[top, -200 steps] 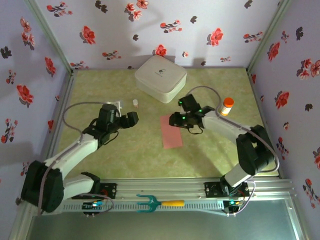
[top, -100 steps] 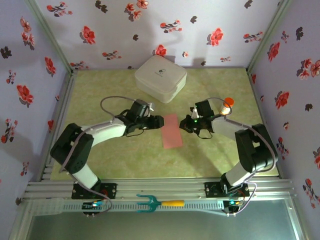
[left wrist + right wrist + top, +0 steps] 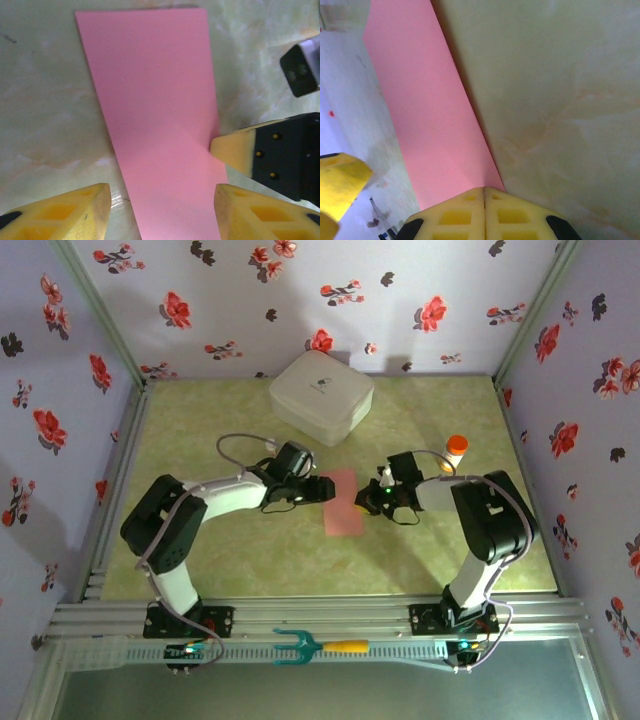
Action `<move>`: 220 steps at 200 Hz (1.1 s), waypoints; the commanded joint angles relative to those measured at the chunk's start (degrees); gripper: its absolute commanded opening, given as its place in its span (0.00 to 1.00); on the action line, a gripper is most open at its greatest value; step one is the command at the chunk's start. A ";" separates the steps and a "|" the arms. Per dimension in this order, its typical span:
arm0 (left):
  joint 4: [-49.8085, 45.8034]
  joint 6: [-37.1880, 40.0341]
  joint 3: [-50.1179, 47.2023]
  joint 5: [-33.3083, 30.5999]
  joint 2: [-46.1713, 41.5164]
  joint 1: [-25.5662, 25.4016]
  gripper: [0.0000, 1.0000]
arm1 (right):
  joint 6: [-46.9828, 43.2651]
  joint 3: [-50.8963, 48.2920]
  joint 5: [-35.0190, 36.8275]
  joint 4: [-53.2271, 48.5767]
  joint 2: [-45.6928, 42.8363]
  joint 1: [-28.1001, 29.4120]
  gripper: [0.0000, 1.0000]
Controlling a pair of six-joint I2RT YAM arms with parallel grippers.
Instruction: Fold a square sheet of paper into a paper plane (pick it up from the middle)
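The left tool (image 3: 161,194) is spread, with the pink paper sheet (image 3: 150,90) between its fingers; the right tool (image 3: 484,192), pressed together, pinches the sheet's edge.

In your left wrist view, the square sheet of paper (image 3: 155,110) runs off the bottom edge between the fingers of the left gripper (image 3: 161,195) (themselves cropped there). From the right wrist, the right gripper (image 3: 484,191) covers the sheet's near corner, so you cannot tell whether it pinches the paper. From above, its tips are too small to read.
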 commanded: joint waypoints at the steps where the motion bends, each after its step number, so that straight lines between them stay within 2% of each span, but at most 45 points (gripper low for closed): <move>1: -2.19 -1.82 1.38 0.25 1.82 0.49 0.56 | 5.53 -2.76 2.40 3.42 3.09 -0.23 0.09; 30: -1.35 -2.34 0.93 0.56 2.05 0.87 0.54 | 5.35 -2.35 4.13 1.41 2.68 -0.23 0.09; 78: 1.70 -4.26 0.04 3.49 3.48 1.71 0.42 | 4.47 -1.85 5.69 -0.89 1.95 -0.23 0.09; 220: 3.91 -6.44 0.08 7.05 7.03 2.21 0.36 | 4.20 -1.61 6.45 -1.82 2.19 -0.15 0.09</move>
